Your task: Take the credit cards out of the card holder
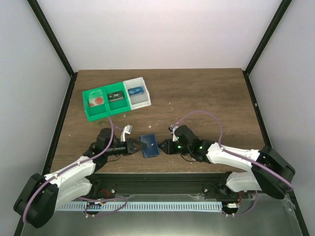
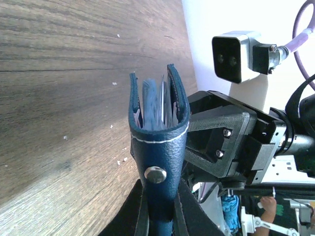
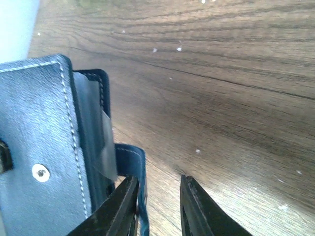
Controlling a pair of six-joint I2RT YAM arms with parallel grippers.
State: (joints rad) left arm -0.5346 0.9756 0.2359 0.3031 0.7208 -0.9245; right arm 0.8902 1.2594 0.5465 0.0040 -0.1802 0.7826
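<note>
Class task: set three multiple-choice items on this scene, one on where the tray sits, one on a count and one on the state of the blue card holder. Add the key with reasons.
1. Where on the table does the green-and-white tray sit?
A. far left part
B. near right corner
C. between the two arms

2. How many compartments has the tray?
A. two
B. three
C. five

3. What is the state of the blue card holder?
A. lying in the tray
B. clamped in the left pincer
C. lying shut at the table's far right

Key:
1 A, since the top view shows it by the far left edge.
2 B, since it has two green bays and one white.
3 B, since the left wrist view shows it gripped at its snap end, clear of the wood.
</note>
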